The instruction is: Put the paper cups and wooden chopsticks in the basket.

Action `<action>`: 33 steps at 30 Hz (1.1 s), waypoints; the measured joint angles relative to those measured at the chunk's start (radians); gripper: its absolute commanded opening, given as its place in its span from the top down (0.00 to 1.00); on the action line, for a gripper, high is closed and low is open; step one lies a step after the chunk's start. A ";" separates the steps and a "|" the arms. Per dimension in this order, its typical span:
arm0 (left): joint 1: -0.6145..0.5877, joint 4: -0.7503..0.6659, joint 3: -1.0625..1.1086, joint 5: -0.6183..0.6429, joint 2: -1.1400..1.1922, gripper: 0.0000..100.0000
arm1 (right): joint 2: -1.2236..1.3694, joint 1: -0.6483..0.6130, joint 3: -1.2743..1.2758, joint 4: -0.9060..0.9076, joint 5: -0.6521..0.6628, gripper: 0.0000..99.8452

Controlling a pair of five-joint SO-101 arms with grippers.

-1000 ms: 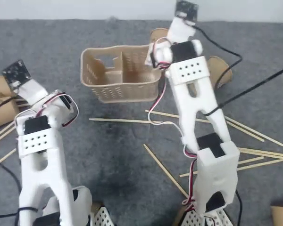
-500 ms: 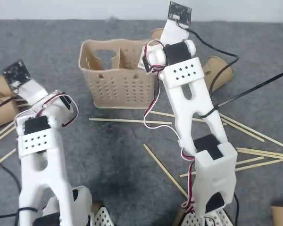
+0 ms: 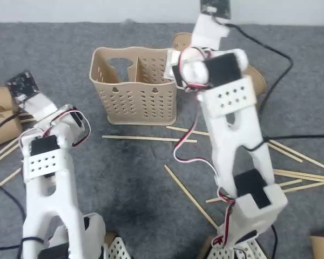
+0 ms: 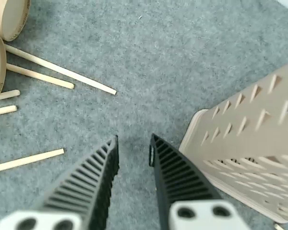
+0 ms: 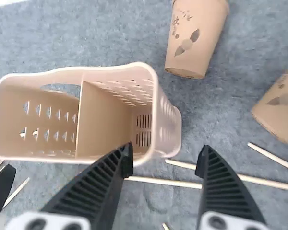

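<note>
Both grippers hold nothing; paper cups and chopsticks lie on the grey carpet (image 3: 124, 178) outside the basket (image 3: 135, 97).

The right gripper (image 5: 165, 152) has its jaws spread wide, the upright basket's end wall just ahead of the gap; two paper cups (image 5: 194, 36) lie farther ahead, beyond the basket; a chopstick (image 5: 158, 181) runs across between the tips; the left gripper (image 4: 134, 140) keeps a narrow slit between its jaws, basket beside one jaw, chopsticks (image 4: 62, 72) ahead of the other.
</note>
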 measured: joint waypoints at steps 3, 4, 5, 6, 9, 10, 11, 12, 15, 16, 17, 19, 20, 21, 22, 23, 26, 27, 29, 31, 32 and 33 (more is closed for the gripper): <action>0.000 0.000 0.000 0.000 0.000 0.89 | 0.003 0.003 0.000 0.006 0.000 0.78; 0.006 0.000 0.000 -0.002 0.000 0.89 | 0.012 0.003 0.000 0.000 0.000 0.78; 0.012 0.000 0.000 -0.003 0.000 0.89 | 0.025 0.002 0.000 -0.014 0.000 0.78; 0.015 0.000 0.000 -0.005 0.000 0.89 | 0.044 0.002 0.000 -0.028 0.000 0.78; 0.017 0.000 0.000 -0.005 0.000 0.89 | 0.124 0.003 0.000 -0.069 0.000 0.78; 0.017 0.000 0.000 -0.005 0.000 0.89 | 0.146 0.003 0.000 -0.080 0.000 0.78; 0.017 0.000 0.000 -0.005 0.000 0.89 | 0.166 0.003 0.000 -0.092 0.000 0.78; 0.017 0.000 0.000 -0.005 0.000 0.89 | 0.181 0.003 0.000 -0.104 0.000 0.78; 0.017 -0.012 0.011 -0.005 0.000 0.89 | 0.222 0.002 0.000 -0.129 0.000 0.78; 0.017 -0.028 0.021 -0.005 0.000 0.89 | 0.233 0.002 0.000 -0.133 0.000 0.78; 0.017 -0.043 0.029 -0.005 0.000 0.89 | 0.242 0.002 0.000 -0.133 0.000 0.78; 0.017 -0.064 0.038 -0.005 0.000 0.89 | 0.264 -0.003 0.000 -0.133 0.000 0.78; 0.017 -0.068 0.040 -0.005 0.000 0.89 | 0.272 -0.009 0.000 -0.133 0.000 0.78; 0.017 -0.071 0.040 -0.005 0.000 0.89 | 0.276 -0.018 0.000 -0.133 0.000 0.78; 0.017 -0.074 0.040 -0.005 0.000 0.89 | 0.276 -0.029 0.000 -0.133 0.000 0.78; 0.017 -0.074 0.040 -0.005 0.000 0.89 | 0.276 -0.037 0.000 -0.132 0.000 0.78; 0.017 -0.074 0.040 -0.005 0.000 0.89 | 0.267 -0.034 -0.043 -0.077 0.005 0.78; 0.017 -0.074 0.040 -0.005 0.000 0.89 | 0.252 -0.028 -0.060 -0.051 0.023 0.78; 0.017 -0.074 0.040 -0.005 0.000 0.89 | 0.199 -0.025 -0.101 0.009 0.072 0.78; 0.017 -0.074 0.040 -0.005 0.000 0.89 | 0.137 -0.021 -0.135 0.064 0.117 0.78; 0.017 -0.074 0.040 -0.005 0.000 0.89 | 0.110 -0.012 -0.146 0.092 0.132 0.78; 0.017 -0.074 0.040 -0.005 0.000 0.89 | 0.084 0.003 -0.152 0.107 0.141 0.78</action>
